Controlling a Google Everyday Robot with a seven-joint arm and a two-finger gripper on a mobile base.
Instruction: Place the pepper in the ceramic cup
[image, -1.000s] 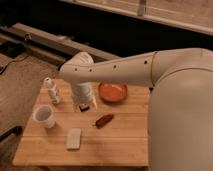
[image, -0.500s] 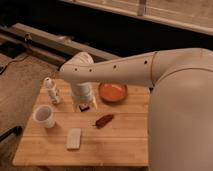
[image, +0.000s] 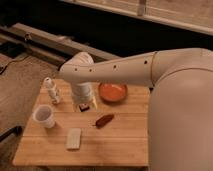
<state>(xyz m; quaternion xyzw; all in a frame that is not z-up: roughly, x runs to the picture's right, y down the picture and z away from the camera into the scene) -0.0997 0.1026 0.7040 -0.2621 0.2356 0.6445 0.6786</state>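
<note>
Stretching in from the right, a bulky white arm (image: 125, 70), elbow bent over the table's back half, wrist turned straight down. Beneath it, a wooden table (image: 125, 147). At the far edge, an orange bowl (image: 112, 91), just right of the wrist. Just left of the bowl and well above the boards, the gripper (image: 83, 106) (open or closed: cannot tell, only a dark tip showing under the wrist). Toward the left edge, the ceramic cup (image: 44, 116), white, upright, well apart from the gripper. Right of the gripper and nearer the front, close but not touching, the pepper (image: 104, 120): small, dark red-brown, elongated, lying slantwise on the wood.
</note>
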